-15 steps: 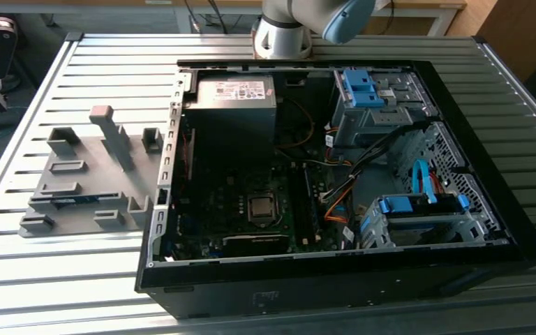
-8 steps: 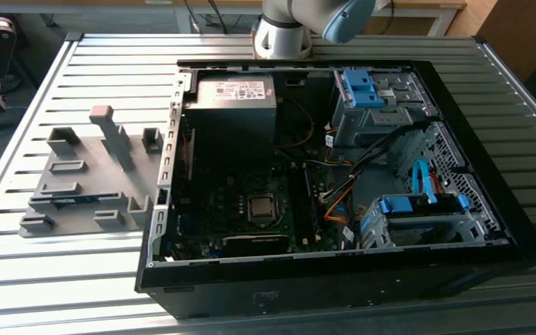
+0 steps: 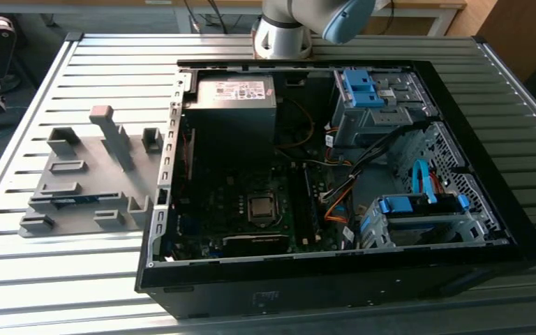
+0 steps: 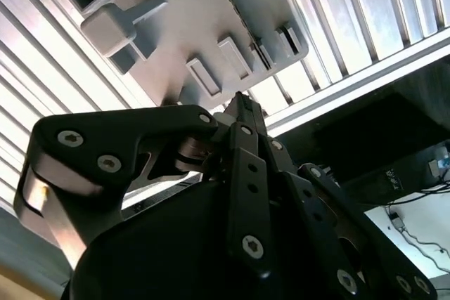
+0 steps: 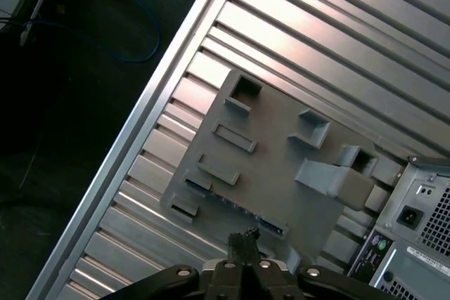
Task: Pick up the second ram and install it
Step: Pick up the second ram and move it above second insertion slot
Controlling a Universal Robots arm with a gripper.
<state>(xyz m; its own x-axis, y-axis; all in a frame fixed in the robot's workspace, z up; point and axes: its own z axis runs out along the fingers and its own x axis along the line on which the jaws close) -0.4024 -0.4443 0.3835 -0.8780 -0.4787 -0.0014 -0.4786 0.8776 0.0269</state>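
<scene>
Well above the slatted counter, your claw hangs over the grey holder block. Its two fingertips are drawn together to a point and grip nothing.

The second ram sits in the block, not yet lifted. It is a thin blue-green stick standing on edge in the long slot along the block's near side in the exterior view. The open computer case stands just beside the block, toward the exterior view's right. Its motherboard lies in shadow, too dark to show what is seated in the memory slots.

In the first wrist view the second ram shows as a dark line along the block's edge. The tips of your claw lie just beside that line, nearer one end than the middle (how high above it they hang, these pictures do not settle).

The relation your approach turns on is this. The ram lies beneath the tips and a little to one side of them. Its long axis runs along the block's near edge, roughly crosswise to the case's side wall. By the look of it, you would have to part the claw and square it across the stick's flat faces, though the pictures do not show whether the fingers already line up that way.
</scene>
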